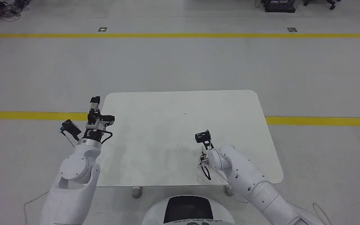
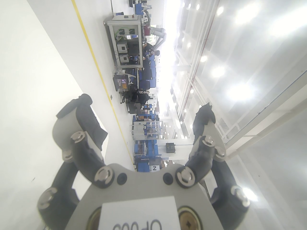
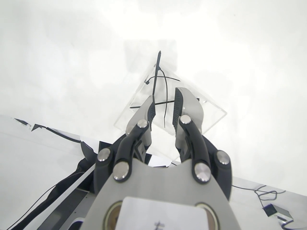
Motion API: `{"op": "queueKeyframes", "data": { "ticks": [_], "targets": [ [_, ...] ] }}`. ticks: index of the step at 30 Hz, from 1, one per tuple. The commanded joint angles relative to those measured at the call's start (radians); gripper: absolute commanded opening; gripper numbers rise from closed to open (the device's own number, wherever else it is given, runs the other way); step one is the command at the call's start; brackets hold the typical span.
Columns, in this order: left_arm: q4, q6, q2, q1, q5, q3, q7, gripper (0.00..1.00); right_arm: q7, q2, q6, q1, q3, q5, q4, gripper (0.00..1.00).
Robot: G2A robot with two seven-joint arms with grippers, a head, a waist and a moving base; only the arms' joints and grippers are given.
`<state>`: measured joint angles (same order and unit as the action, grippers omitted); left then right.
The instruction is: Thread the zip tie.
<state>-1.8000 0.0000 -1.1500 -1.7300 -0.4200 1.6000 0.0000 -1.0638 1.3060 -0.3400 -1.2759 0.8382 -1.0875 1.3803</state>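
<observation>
Zip tie (image 3: 156, 80), black, long strap: we log it inside the clear tray (image 3: 215, 107), leaning upward, its tip reaching past the tray's far corner. At least 2 more black straps lie crossed on the tray floor under it.

Tray: stands on the white table (image 1: 169, 112), whose near edge runs just behind the tray.

Right gripper (image 3: 165, 94): directly above the tray, claw spread, pinching nothing. 1 pad sits just beside the long strap, and we cannot tell whether they touch.

Left gripper (image 2: 144, 104): well apart from the tray, claw spread wide and empty, aimed away from the tray toward the room.

Risks, as we judge them:
- Closing here may catch 2 straps at once, since they cross between the pads.
- The thin strap may twist or slip out of an edge-of-pad grip.
- A fingertip pressing down may shove the light tray toward the table edge behind it.

Hard to make out:
- Which end of the long strap carries the locking head.
- The exact strap count, because the straps overlap.
- The tray's clear walls, which we trace only by their edges.
</observation>
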Motion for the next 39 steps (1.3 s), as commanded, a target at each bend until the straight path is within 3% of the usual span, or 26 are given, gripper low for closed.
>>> {"op": "queueKeyframes", "data": {
  "ticks": [1,15,39],
  "targets": [
    [0.000,0.000,0.000,0.000,0.000,0.000,0.000,1.00,0.001,0.002,0.000,-0.002,0.002,-0.002,0.000,0.17],
    [0.000,0.000,0.000,0.000,0.000,0.000,0.000,1.00,0.026,0.015,0.008,-0.008,0.002,-0.005,-0.006,0.14],
    [0.000,0.000,0.000,0.000,0.000,0.000,0.000,1.00,0.050,0.044,0.044,0.038,-0.025,0.018,-0.101,0.24]
  ]
}}
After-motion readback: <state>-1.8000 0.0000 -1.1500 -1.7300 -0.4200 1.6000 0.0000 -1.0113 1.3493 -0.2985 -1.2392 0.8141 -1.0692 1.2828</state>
